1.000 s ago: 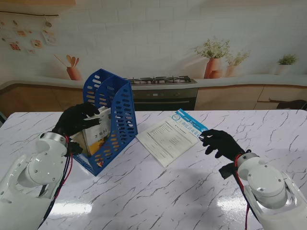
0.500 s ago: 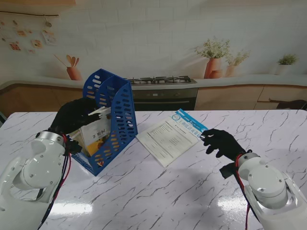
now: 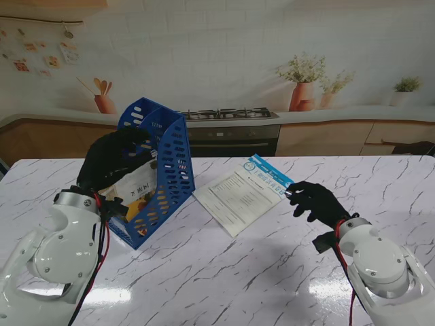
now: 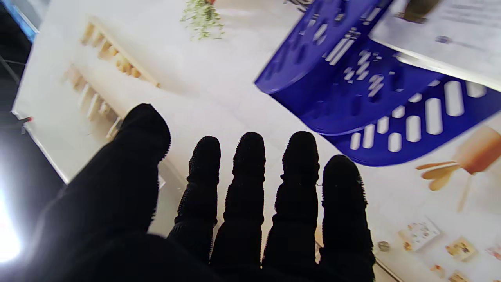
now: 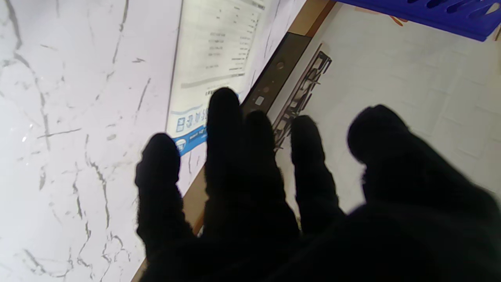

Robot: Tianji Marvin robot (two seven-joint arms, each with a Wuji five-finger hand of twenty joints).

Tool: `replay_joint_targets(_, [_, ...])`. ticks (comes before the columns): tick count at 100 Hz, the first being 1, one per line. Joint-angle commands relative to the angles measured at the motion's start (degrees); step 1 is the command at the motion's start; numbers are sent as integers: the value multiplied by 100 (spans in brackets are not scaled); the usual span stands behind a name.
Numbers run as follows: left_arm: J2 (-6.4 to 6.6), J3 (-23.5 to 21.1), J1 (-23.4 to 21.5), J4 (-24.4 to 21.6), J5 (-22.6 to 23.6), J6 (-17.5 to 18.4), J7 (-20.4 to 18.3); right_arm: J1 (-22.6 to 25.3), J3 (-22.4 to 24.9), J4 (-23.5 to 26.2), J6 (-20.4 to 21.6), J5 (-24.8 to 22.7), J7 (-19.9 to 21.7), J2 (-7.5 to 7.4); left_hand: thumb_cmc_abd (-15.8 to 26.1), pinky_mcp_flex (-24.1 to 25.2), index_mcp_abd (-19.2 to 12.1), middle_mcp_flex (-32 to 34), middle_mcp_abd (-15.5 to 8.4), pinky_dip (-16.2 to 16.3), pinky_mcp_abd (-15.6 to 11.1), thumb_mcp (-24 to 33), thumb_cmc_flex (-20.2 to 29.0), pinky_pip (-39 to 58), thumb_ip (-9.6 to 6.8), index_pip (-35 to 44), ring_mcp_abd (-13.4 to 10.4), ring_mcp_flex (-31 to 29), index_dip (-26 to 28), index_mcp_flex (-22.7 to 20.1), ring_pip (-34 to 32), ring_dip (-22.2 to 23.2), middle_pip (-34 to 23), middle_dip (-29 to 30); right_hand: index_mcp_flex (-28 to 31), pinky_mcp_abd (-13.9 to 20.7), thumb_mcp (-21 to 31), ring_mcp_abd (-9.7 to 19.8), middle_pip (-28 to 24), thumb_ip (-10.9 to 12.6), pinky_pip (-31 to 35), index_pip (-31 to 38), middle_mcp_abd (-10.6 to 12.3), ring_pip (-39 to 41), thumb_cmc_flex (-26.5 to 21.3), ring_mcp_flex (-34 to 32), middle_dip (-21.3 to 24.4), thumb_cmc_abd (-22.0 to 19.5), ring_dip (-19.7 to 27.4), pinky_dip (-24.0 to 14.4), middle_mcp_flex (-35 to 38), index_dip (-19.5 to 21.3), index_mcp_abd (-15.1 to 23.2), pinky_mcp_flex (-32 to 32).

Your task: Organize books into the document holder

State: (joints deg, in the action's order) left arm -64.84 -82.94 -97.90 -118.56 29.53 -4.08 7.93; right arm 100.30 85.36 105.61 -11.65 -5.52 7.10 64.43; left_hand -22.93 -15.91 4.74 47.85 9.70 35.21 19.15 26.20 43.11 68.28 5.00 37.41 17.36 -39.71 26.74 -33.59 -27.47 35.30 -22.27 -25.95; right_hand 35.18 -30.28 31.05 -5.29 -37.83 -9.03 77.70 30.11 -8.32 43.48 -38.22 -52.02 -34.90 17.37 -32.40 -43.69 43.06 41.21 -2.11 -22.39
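We see the blue document holder (image 3: 155,170) standing on the marble table (image 3: 224,272) at our left, its long axis running diagonally away from us toward the right. A book (image 3: 136,193) leans inside it, tilted. Our left hand (image 3: 112,159) hovers over the holder's open end, fingers (image 4: 250,188) extended and apart, holding nothing. A white booklet with a blue edge (image 3: 243,192) lies flat mid-table, its long axis diagonal. Our right hand (image 3: 314,202) hovers above the table, short of the booklet's blue corner; it grips nothing.
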Motion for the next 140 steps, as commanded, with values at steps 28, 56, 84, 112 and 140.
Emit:
replay_joint_targets(28, [-138,605,74,76,-329,720,156,178,18,103,158,-14,-102,58,239,-379,64,65,-83,-154,-108,-218,-16,-181,-214,30,-82,-201,94,-44,-140,19,-102,-73,98,432,-27,-27,29,228,0,-3,42,6,33,12,29,-45,63,43,-17,10,49,46])
replay_joint_targets(56, [-97,1042,321,532,-643,1283,-91,281,86,112,192,37,-153,74,284,-695,125,121,-83,-254,-322,-333,33,-164,-214,60,-77,-324,94,-81,-236,26,-175,-121,116,452,-124,-8,23,230,-32,27,56,3,-21,43,21,-66,60,64,-47,45,53,78])
replay_joint_targets(84, [-58,1328,533,1070,-1094,1444,-456,294,72,91,272,75,-191,82,374,-655,184,81,-31,-335,-31,-422,57,-226,-226,36,-27,-274,65,-70,-240,3,-178,-118,107,452,-247,-4,77,155,-32,205,84,-47,-151,26,55,-78,78,72,-3,74,129,78])
replay_joint_targets(112, [-59,1607,719,1582,-1557,1549,-673,307,52,87,329,114,-65,54,399,-338,170,-4,-19,-269,248,-503,120,-194,-240,17,145,-91,49,-48,-193,-1,-137,-96,142,369,-614,-63,248,163,-133,316,98,-306,-214,47,159,-197,160,115,39,-72,154,140])
replay_joint_targets(140, [-44,1597,601,1753,-1741,1507,-797,134,-156,-41,383,85,30,27,439,-24,175,-71,6,-295,212,-586,179,-420,-255,-4,-66,18,45,-15,89,-189,-73,-62,244,382,-464,-88,913,136,-1444,249,321,-1682,-211,640,545,67,574,755,72,-155,284,1269])
